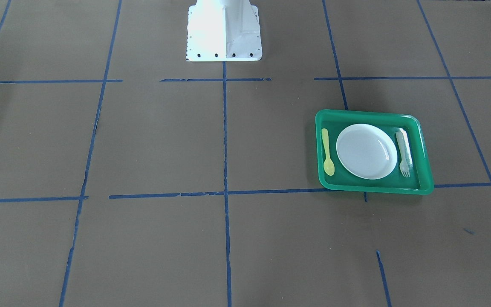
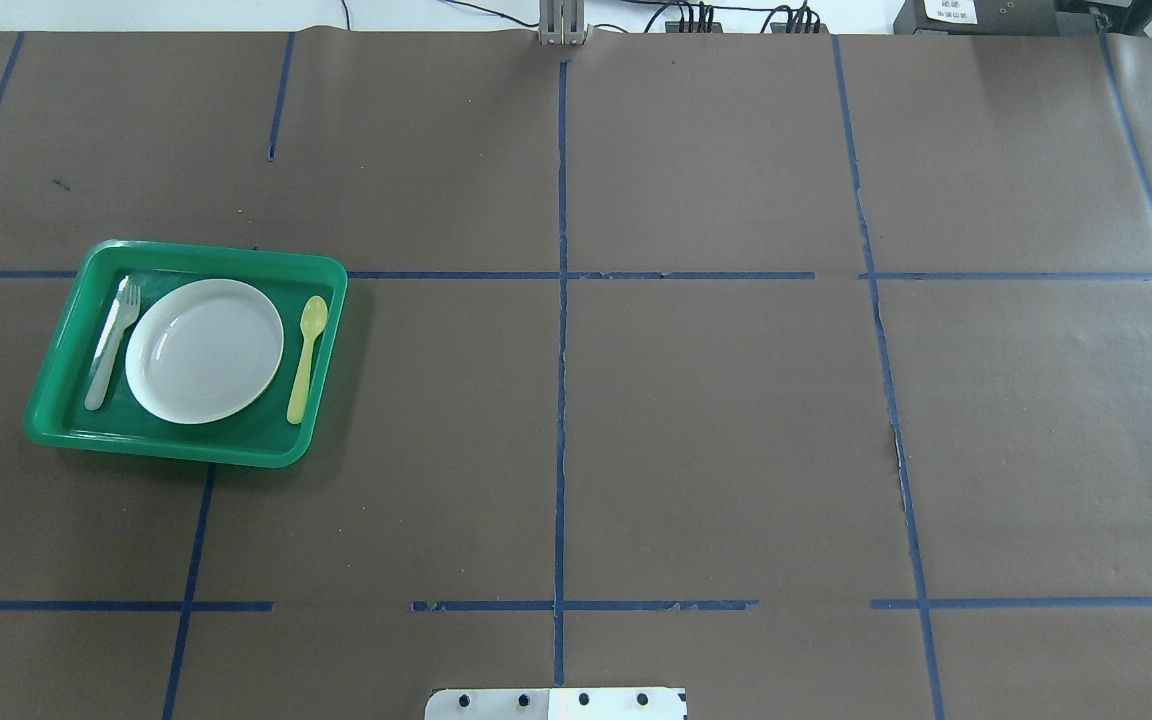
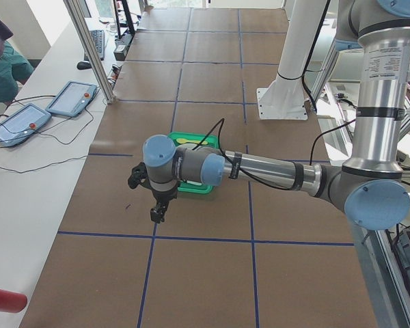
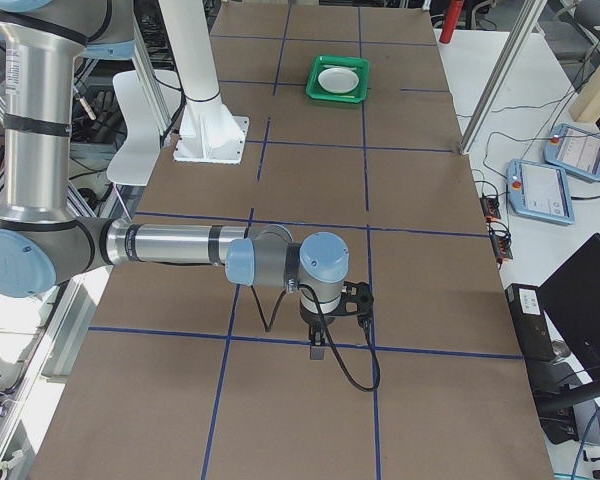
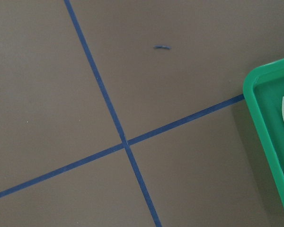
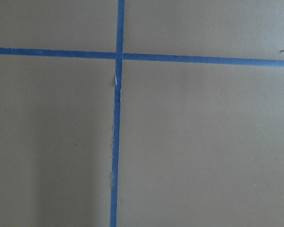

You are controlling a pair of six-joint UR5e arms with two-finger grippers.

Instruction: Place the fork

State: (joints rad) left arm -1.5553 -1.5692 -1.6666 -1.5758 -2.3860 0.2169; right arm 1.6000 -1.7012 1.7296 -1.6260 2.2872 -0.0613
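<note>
Table (image 2: 716, 430): flat brown paper with a blue tape grid, open across centre and right. Green tray (image 2: 176, 445), far left: raised rim all round. A plate (image 2: 204, 350) fills its middle, leaving narrow lanes holding the fork (image 2: 112, 345) at left and the spoon (image 2: 304, 362) at right. Left gripper (image 3: 158, 210) hangs just left of the tray. Right gripper (image 4: 318, 345) is well apart at the right end.
</note>
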